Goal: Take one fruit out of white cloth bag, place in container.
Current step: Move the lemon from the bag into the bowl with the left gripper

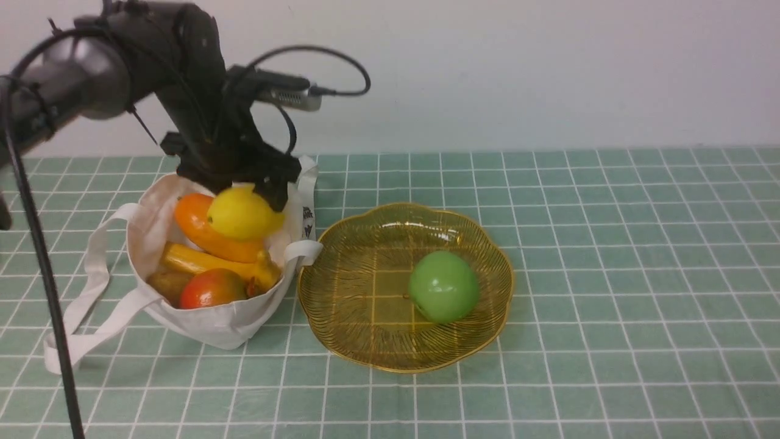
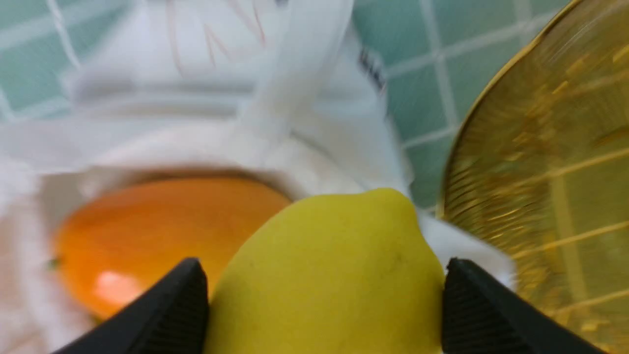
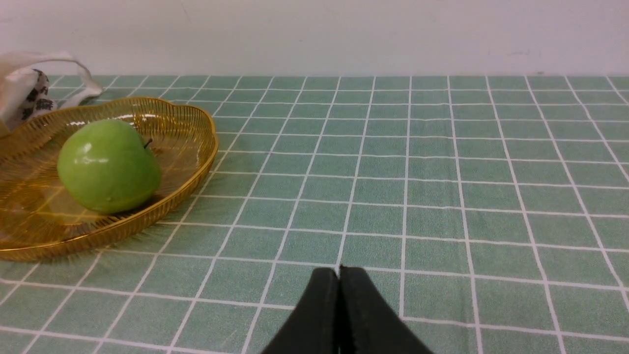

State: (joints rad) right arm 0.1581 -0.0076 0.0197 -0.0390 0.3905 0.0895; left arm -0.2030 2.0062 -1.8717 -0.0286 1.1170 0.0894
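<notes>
Between left pincer's fingertips, lemon

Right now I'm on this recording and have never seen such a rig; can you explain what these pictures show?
This is a robot with two arms. The front view looks forward from between them; each wrist view comes from a camera on one arm.

On the green checked cloth stand a white bag of fruit and, to its right, an amber dish holding a green apple.

The left gripper holds a lemon between its fingers, above the fruit in the bag; it has not reached the dish. The right gripper appears only in its own wrist view, its fingertips together, holding nothing.
</notes>
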